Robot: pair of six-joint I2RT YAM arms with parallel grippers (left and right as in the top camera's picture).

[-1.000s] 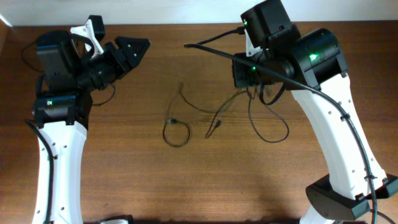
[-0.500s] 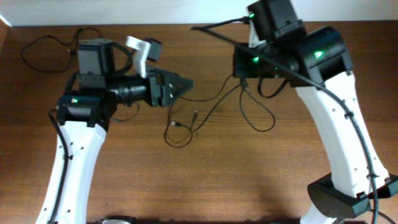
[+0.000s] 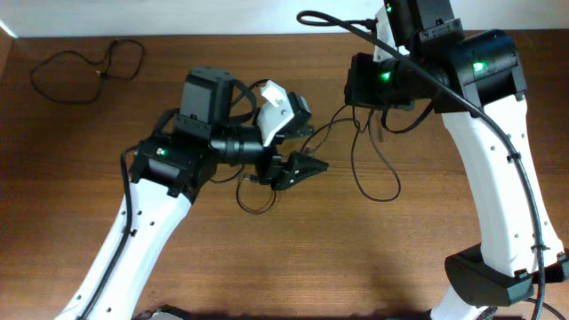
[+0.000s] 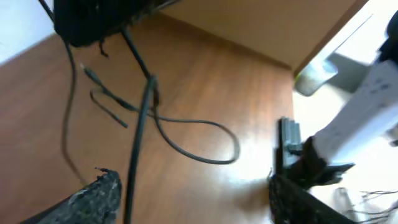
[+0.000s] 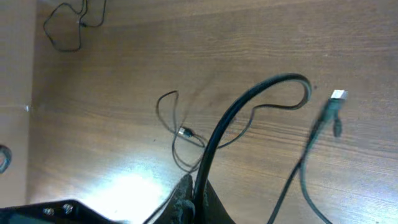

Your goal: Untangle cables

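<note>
Thin black cables (image 5: 219, 129) hanging in loose loops across mid-frame above the tabletop (image 3: 267, 267), small loop left of centre, larger one to the right. One strand pinched tight between the right fingers (image 5: 183, 200). Spread wide either side of another strand, not clamping it: the left fingers (image 4: 99, 196).

Held up over the table (image 3: 267, 276), midway along and nearer the far edge than the near: the cables (image 3: 356, 167), strung left to right; at their left end, a small loop (image 5: 185, 132); above the middle, just right of that loop, the left gripper (image 3: 307, 166); behind their right end, the right gripper (image 5: 193, 199); well apart, on the table in the far left corner, a lone cord (image 3: 105, 75).
</note>
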